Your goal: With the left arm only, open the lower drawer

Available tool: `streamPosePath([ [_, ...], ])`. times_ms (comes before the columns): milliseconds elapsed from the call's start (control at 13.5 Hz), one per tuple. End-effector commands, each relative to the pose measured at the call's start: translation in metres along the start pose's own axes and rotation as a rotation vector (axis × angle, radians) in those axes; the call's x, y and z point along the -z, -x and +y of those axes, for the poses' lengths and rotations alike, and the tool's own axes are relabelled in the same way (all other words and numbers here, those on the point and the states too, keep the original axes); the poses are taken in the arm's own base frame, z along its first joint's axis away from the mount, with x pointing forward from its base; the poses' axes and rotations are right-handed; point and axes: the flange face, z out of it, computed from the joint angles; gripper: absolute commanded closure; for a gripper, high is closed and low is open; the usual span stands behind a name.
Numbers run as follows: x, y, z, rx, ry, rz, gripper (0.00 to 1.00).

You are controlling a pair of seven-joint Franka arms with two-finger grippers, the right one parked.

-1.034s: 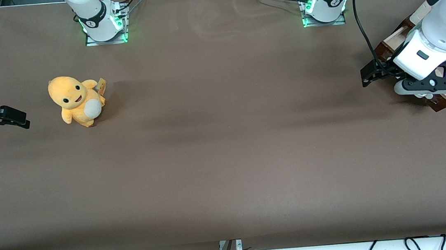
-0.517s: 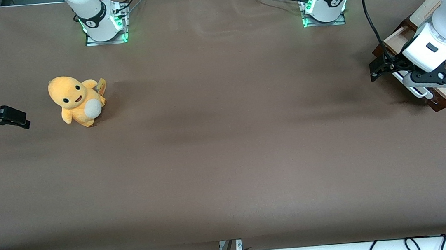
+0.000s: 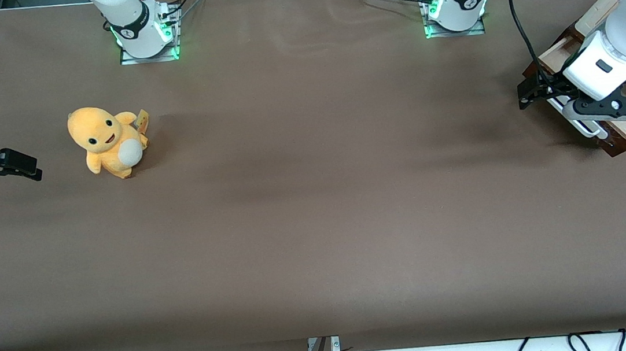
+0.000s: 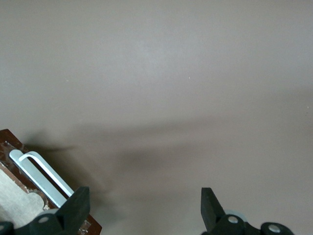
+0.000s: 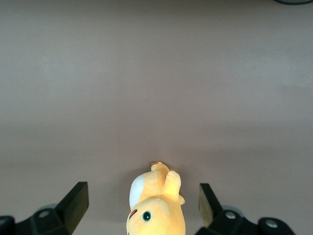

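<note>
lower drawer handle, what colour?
Silvery-white bar handle on the lower drawer's dark brown front; clearest in the left wrist view, beside the open tool.

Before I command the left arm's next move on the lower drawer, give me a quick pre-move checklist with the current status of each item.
1. Gripper open: ok. The left gripper has its fingers spread wide apart.
2. Handle in sight: ok. The silvery-white bar handle shows on the lower drawer.
3. Handle between the fingers: not ok. The bar lies beside one finger, not in the gap.
4. Gripper at the drawer: ok. In the front view the left gripper hangs over the drawer front at the working arm's end of the table.
5. Drawer pulled out: cannot tell how far; some pale interior shows.
6. Pull path: ok. The yellow plush toy sits toward the parked arm's end.
</note>
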Motion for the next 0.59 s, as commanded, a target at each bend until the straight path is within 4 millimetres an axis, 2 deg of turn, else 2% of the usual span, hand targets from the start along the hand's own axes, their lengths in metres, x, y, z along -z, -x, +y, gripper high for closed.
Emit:
streamPosePath([
  [0,0.0079,0.0060,-0.0009,-0.020,-0.005,-0.001,0.00],
  [517,0.0084,0.0057,-0.0044,-0.008,-0.005,0.000,0.00],
])
